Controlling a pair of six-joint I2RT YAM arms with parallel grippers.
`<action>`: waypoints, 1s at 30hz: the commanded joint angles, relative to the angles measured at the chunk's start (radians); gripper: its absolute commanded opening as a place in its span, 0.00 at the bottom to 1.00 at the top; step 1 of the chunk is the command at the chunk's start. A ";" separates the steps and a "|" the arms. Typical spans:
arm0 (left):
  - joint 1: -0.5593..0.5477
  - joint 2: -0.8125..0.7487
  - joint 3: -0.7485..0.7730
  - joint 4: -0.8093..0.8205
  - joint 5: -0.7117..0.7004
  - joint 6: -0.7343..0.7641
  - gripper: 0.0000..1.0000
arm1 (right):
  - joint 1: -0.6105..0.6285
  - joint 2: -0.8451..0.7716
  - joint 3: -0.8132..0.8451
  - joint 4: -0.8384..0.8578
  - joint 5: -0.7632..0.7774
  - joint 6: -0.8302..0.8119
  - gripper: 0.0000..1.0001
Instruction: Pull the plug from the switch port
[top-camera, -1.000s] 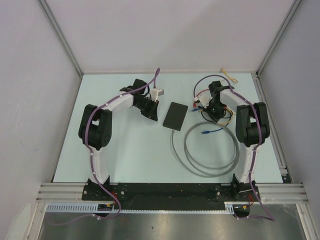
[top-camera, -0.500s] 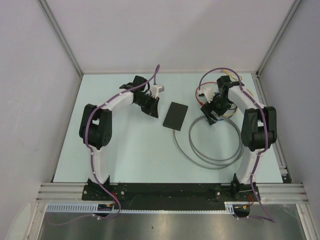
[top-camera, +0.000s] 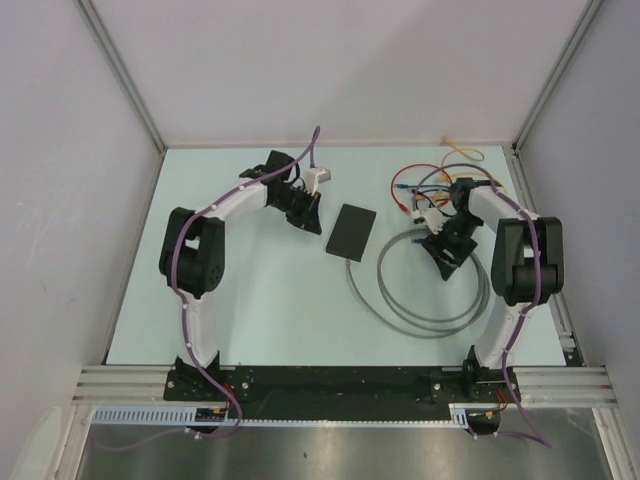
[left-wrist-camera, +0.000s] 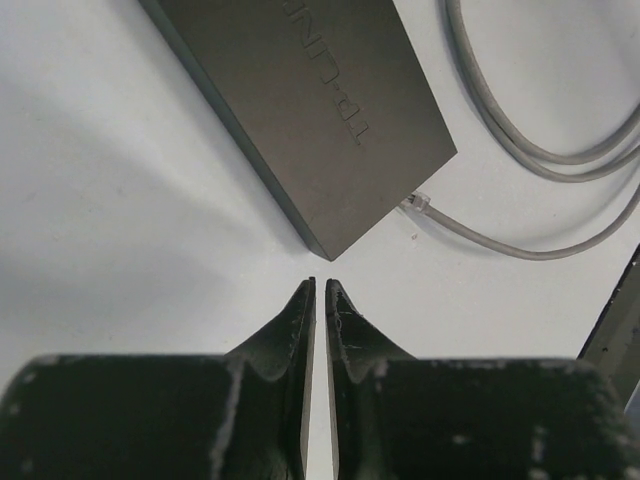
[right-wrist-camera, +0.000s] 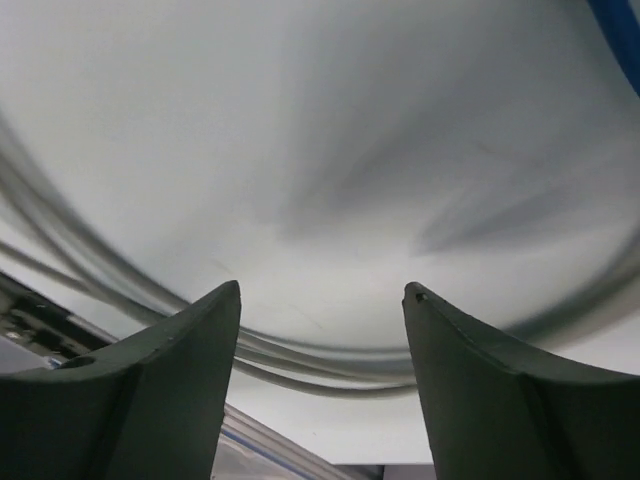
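The switch (top-camera: 350, 232) (left-wrist-camera: 310, 100) is a flat matte-black box lying mid-table. A clear plug (left-wrist-camera: 418, 203) on a grey cable (top-camera: 430, 300) (left-wrist-camera: 520, 150) meets its near edge. My left gripper (top-camera: 305, 212) (left-wrist-camera: 320, 285) sits just left of the switch, pointing at its corner. Its fingers are shut to a thin slit with nothing between them. My right gripper (top-camera: 447, 250) (right-wrist-camera: 325, 290) hangs low over the grey cable's (right-wrist-camera: 300, 350) loop, to the right of the switch. Its jaws are wide open and empty.
A tangle of red, blue and yellow cables (top-camera: 425, 185) lies at the back right, with a yellow cable (top-camera: 460, 150) beyond it. A blue cable (right-wrist-camera: 615, 30) shows at the edge of the right wrist view. Walls enclose the table on three sides.
My right gripper has swung from the coloured cables toward the near side, over the grey loop, and its jaws have opened. The left arm has barely moved.
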 joint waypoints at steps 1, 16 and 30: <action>0.006 0.022 0.030 0.024 0.084 0.040 0.12 | -0.148 0.064 -0.001 0.065 0.167 -0.023 0.65; 0.014 0.008 0.035 -0.008 -0.011 0.054 0.17 | -0.203 0.219 0.223 0.403 0.392 0.084 0.76; 0.089 -0.003 0.352 -0.110 -0.298 -0.011 1.00 | -0.048 0.107 0.623 0.276 -0.018 0.541 1.00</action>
